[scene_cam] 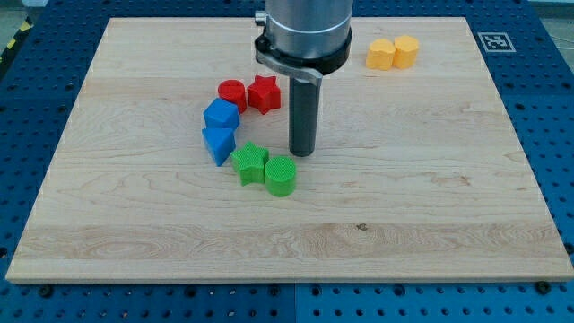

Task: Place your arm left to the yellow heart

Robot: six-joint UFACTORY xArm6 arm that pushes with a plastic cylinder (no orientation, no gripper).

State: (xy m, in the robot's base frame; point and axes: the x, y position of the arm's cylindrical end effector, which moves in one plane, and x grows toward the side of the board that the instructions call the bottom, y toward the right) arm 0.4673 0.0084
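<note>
1. Yellow heart [381, 55] near the board's [430, 206] top edge, touching a yellow block [406, 51]; its pointing direction is unclear.
2. No gripper fitted; the tip [302, 152] stands just behind the green cylinder [280, 176], well apart from the heart.
3. Bare board lies left of the heart.

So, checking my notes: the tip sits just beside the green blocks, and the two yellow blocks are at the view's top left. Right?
Not quite: the yellow blocks are at the view's top right, as the camera view shows. My tip does sit just beside the green blocks.

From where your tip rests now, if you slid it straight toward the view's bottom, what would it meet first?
My tip would most likely meet the green cylinder first, clipping its right side. It sits just in front and slightly left, so depth is uncertain; I might slip past.
</note>
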